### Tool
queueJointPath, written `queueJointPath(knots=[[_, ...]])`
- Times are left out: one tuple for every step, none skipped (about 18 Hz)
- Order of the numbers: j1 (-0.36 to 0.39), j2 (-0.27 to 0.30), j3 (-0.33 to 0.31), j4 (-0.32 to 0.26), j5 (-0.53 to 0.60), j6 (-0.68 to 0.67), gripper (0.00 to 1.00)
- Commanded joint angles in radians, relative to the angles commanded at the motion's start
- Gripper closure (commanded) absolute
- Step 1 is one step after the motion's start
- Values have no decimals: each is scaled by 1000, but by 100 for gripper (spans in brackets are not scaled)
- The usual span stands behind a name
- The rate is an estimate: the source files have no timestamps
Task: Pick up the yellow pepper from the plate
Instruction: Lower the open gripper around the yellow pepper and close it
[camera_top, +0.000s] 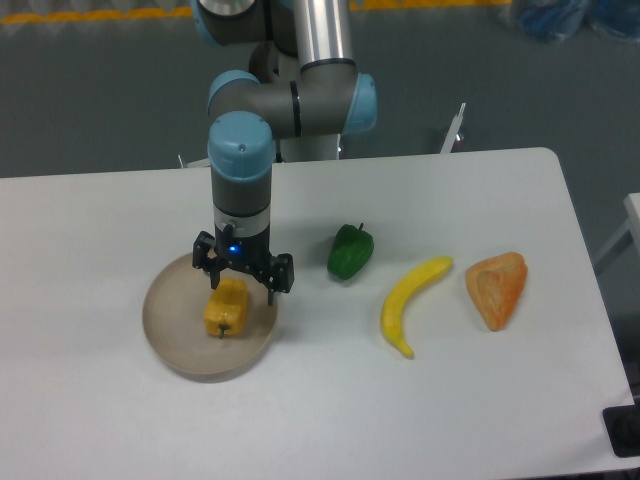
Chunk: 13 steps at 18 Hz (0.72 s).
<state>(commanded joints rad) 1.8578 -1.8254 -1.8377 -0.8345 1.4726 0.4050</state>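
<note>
The yellow pepper (226, 308) lies in the middle of the beige plate (170, 330) at the table's left. My gripper (242, 283) hangs open well above the plate, its fingers over the pepper's far upper end. It holds nothing. The gripper body hides part of the plate's far rim.
A green pepper (350, 252) sits to the right of the plate. A yellow banana (408, 304) and an orange wedge-shaped fruit (496, 288) lie further right. The arm's base stands behind the table's far edge.
</note>
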Motion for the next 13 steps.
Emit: queueJointPath(knots=[[0,-6,-5,0,0,2,0],[-2,-12,-6,2,0,2,0],[-3,-14,-5,2,0,2,0],[-3,-17,-5,2,0,2,0],[-5,-18,-5,2,0,2,0],[-11,-23,-5,2,0,2,0],[-12,-31,-5,3,0,2,0],[-14,-35,-5,3,0,2,0],[-14,-41,-5,6,0,2,0],[-23,-52,-5,11,2,3,0],[-29,-58,-6,11,2,5,0],[-31,-61,-3,12,2,3,0],[-31,-64,-2,12,2,5,0]])
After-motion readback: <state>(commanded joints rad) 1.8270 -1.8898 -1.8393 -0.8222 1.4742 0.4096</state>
